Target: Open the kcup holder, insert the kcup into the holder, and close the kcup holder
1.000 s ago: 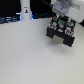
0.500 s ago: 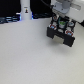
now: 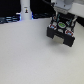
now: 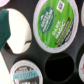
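The kcup holder (image 3: 62, 33) is a black box at the exterior view's right, on the white table. My gripper (image 3: 61, 19) hangs right over its top, and a green-topped kcup (image 3: 60, 24) shows just under it. I cannot tell whether the fingers are open or shut. In the wrist view I look straight down on the holder's black tray (image 4: 35, 54). A large green-topped kcup (image 4: 55, 22) sits in a round slot, and another kcup (image 4: 24, 73) sits in a slot beside it. One round slot (image 4: 61, 67) is empty and dark. A white and dark-green shape (image 4: 15, 31) is at the edge.
A tall white bottle-like object (image 3: 25, 9) stands at the back in the exterior view's left half. Dark equipment (image 3: 10, 19) lines the table's far edge. The white table (image 3: 30, 55) spreads out in front of the holder.
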Motion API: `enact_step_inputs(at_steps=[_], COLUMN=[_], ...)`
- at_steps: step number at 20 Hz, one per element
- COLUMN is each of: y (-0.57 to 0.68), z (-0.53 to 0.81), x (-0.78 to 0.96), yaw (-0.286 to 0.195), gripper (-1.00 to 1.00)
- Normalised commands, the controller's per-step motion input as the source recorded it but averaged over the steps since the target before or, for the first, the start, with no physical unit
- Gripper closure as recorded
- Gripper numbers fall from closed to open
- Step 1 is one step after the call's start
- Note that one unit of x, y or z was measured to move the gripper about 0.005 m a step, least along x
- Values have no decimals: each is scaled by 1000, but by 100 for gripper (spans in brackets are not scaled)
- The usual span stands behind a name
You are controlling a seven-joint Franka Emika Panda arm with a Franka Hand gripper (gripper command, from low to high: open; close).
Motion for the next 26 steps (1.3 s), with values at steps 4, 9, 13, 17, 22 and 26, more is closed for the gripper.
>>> enact_step_inputs(at_steps=[4,9,13,17,22,26], y=[-416,-457,-440,-436,-325,-147], z=[392,215,94,87,8,-10], x=[384,543,578,648,676,716], yaw=[70,43,36,30,49,59], gripper=[-100,-100,-100,-100,-100,-100])
